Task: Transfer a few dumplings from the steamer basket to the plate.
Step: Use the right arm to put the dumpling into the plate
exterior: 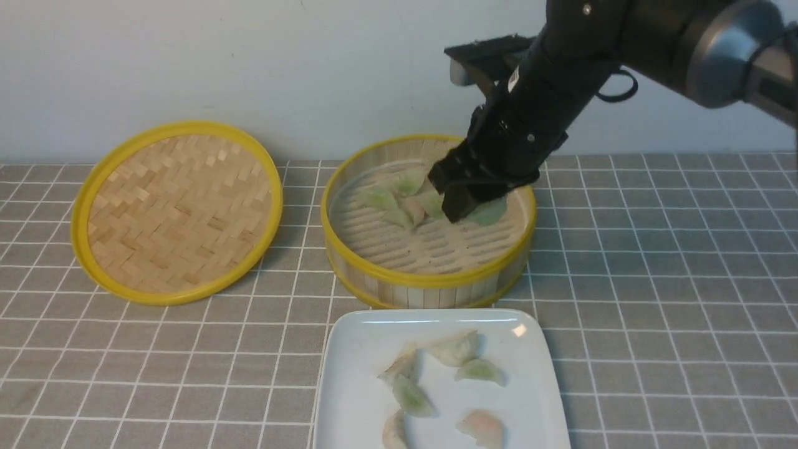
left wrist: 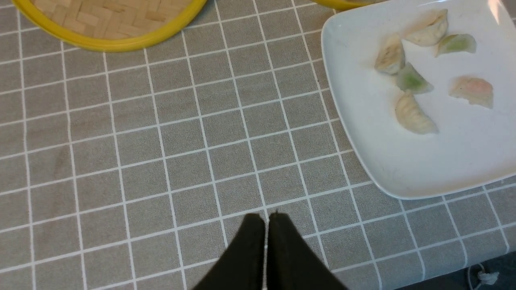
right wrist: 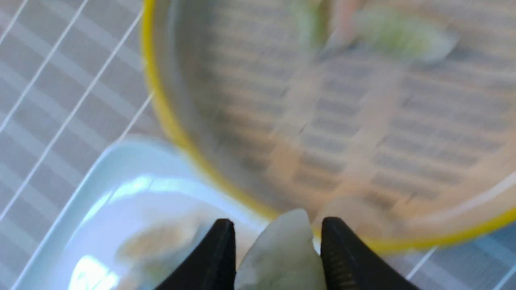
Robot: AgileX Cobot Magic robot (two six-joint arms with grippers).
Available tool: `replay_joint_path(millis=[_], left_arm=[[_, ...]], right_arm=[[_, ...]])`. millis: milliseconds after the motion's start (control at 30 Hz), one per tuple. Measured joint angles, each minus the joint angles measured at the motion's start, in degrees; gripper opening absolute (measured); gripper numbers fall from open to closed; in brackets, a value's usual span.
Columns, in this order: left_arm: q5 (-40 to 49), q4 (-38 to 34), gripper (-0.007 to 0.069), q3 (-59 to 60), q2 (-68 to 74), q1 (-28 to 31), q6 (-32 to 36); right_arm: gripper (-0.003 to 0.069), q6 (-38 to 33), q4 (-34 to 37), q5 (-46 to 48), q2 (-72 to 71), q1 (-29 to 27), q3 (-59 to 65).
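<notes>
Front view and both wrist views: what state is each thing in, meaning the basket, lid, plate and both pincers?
steamer basket, uncovered, dumplings on its floor
lid, off, leaning against the wall to the basket's left
plate, loaded with six pieces
right pincer, shut on a dumpling
left pincer, shut, empty, over bare tablecloth

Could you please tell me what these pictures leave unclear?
Front view: the right claw covers part of the steamer basket, so its dumplings can't be counted.
Front view: the frame's bottom edge cuts off the plate.
Right wrist view: motion blur smears the basket; the frame cuts off the held dumpling.
</notes>
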Motion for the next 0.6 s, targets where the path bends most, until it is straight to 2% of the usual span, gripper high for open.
replay_joint_path(millis=[67, 233, 500, 533, 600], left_arm=[[0.0, -0.7, -0.0005, 0.0, 0.0, 0.0, 0.0], [0.0, -1.0, -0.0005, 0.0, 0.0, 0.0, 0.0], [0.1, -1.1, -0.0005, 0.0, 0.0, 0.0, 0.4], [0.1, -1.1, -0.0005, 0.0, 0.0, 0.0, 0.5], [0.1, -1.1, -0.0005, 0.0, 0.0, 0.0, 1.0]], right_arm=[[0.0252, -2.9, 2.5, -0.3, -4.6, 2.2, 10.7], [0.0252, -3.0, 5.0, -8.8, -7.3, 7.0, 24.5], [0.0257, -0.5, 5.5, -15.2, -2.3, 8.3, 28.6], [0.0265, -0.2, 5.5, -15.4, -2.2, 8.3, 28.6], [0.0330, 1.6, 5.6, -16.5, -2.0, 8.4, 28.6]])
